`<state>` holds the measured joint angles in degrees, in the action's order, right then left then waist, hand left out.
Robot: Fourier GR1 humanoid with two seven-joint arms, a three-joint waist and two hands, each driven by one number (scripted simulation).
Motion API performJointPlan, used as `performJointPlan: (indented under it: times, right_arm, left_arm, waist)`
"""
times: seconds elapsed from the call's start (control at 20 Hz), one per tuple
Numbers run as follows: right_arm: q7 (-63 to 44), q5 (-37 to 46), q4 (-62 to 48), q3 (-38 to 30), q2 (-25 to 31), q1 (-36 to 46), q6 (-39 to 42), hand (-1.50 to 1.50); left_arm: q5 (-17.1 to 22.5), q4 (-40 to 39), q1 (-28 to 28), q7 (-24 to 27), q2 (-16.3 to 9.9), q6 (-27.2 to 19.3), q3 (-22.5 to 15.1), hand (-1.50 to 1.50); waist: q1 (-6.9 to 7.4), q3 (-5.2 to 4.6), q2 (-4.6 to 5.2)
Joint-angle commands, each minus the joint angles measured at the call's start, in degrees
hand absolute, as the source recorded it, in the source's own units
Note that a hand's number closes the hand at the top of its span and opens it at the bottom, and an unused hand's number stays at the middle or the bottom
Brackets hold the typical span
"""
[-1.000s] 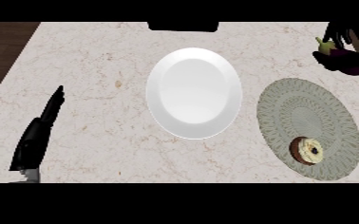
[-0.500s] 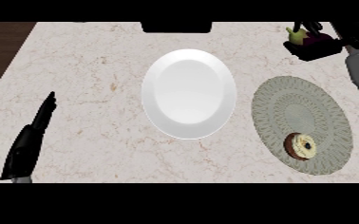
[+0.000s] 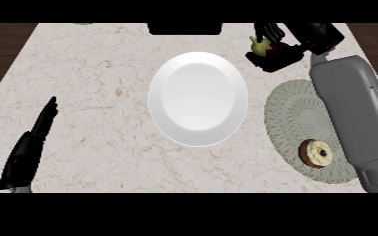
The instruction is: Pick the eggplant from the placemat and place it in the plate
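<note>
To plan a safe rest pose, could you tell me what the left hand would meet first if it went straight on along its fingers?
Nothing, apparently: the left hand points up and slightly right over bare counter, passing left of the plate.

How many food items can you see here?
2. The eggplant is in the right hand, beyond the plate to its right. The cupcake lies on the placemat. More might be hidden under the forearm.

A: What is showing of the robot's body?
B: A smooth, rounded, light grey forearm (image 3: 345, 107) is showing, ending in a glossy black right hand (image 3: 284, 55).
A: And opposite?
B: A slim, glossy black left hand (image 3: 31, 147) is showing.
</note>
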<state>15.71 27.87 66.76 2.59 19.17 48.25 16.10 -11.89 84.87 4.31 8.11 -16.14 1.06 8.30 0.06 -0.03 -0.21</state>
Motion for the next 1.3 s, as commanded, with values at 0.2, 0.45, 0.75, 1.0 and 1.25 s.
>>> performJointPlan:
  times: [0.2, 0.45, 0.75, 1.0, 1.25]
  right_arm:
    - [-9.38, 5.63, -1.72, 7.65, -9.76, 0.84, 0.21, 1.50]
    - [-9.18, 10.27, -11.13, 9.95, -15.92, 4.16, -4.12, 1.50]
    - [-15.03, 0.01, -17.58, 11.90, -19.05, 2.81, -8.61, 1.50]
    - [-16.94, -2.82, -24.97, 17.50, -19.13, 4.36, -17.04, -1.50]
    - [-5.30, -5.00, -31.38, 8.90, -18.33, 6.22, -18.04, -1.50]
  left_arm:
    - [1.06, 0.35, -1.22, -1.22, -0.34, 1.81, 0.96, 0.00]
    - [-0.91, 2.00, -0.87, -1.40, 1.40, -0.09, -0.09, 0.00]
    - [-1.47, -1.83, -2.32, 0.76, 1.28, 0.71, -0.46, 0.00]
    - [-2.86, -0.77, -0.87, 1.41, 2.51, -0.56, -0.97, 0.00]
    - [-1.32, 4.51, 1.26, -2.13, 2.22, 0.71, -0.11, 0.00]
  waist:
    - [0.43, 0.01, 0.21]
    - [0.77, 0.03, 0.35]
    - [2.10, 0.00, 0.64]
    - [1.90, 0.02, 0.50]
    - [1.65, 0.09, 0.61]
